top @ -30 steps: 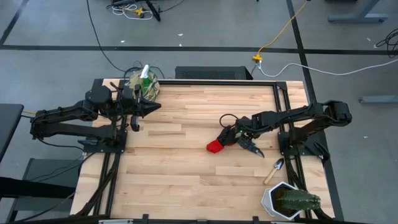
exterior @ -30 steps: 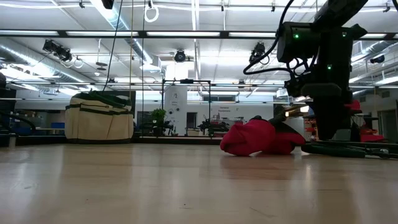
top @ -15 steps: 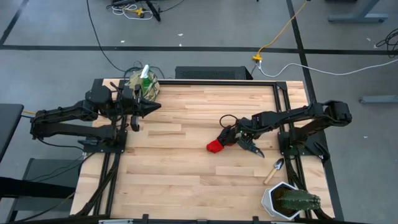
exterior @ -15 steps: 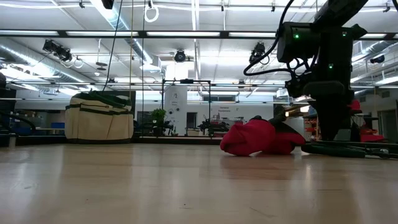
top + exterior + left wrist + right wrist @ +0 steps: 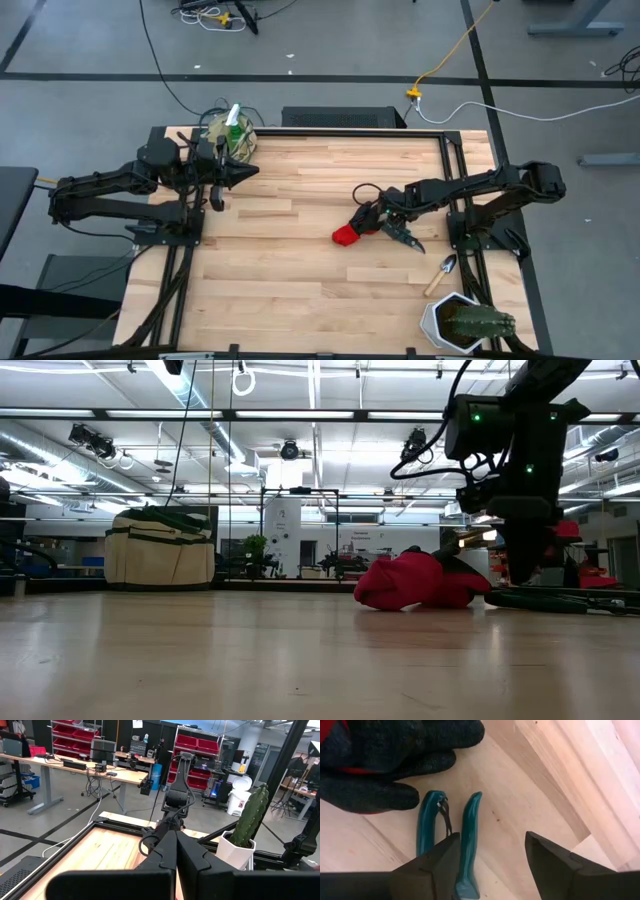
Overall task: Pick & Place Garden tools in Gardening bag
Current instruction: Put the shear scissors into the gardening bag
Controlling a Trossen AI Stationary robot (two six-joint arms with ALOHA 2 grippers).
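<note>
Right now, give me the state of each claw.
Left claw: closed, holding nothing, beside the gardening bag.
Right claw: open, empty, straddling the pruning shears next to the glove.

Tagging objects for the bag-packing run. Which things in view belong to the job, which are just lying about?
Job:
- gardening bag
- spray bottle, in the bag
- glove
- pruning shears
- trowel

Lying about:
- potted cactus
- yellow cable on the floor
</note>
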